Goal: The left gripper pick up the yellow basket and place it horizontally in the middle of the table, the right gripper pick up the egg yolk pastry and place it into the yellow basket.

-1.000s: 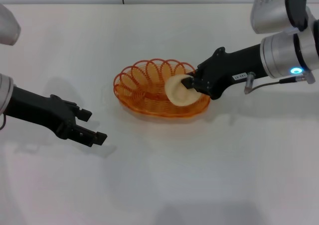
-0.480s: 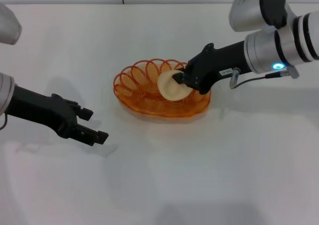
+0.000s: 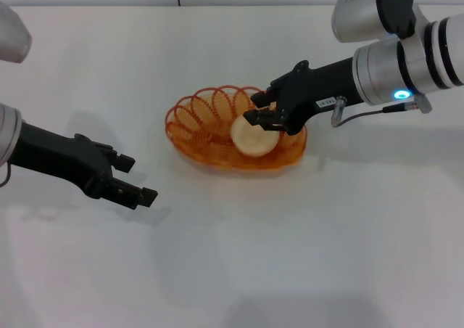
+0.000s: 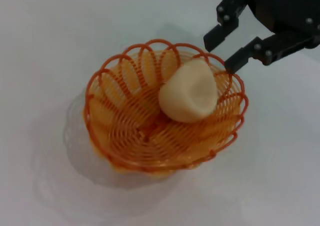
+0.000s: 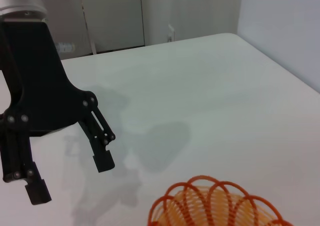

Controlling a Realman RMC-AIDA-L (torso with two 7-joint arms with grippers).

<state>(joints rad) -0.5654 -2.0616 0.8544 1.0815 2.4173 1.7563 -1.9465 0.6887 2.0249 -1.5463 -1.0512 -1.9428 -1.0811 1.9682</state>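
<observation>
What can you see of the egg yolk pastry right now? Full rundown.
The egg yolk pastry is a small, smooth, pale cream-yellow domed bun, matte like baked dough. It lies tilted inside the yellow basket, resting on the woven base and leaning toward the rim on the robot's right side. The right end effector is opening just above it; its fingers appear clear of the pastry. Nothing else touches it besides the basket.

The black two-fingered right gripper (image 3: 262, 117) now spreads open, and the round cream-yellow egg yolk pastry (image 3: 253, 134) drops into the orange-yellow wire basket (image 3: 190, 128).
</observation>
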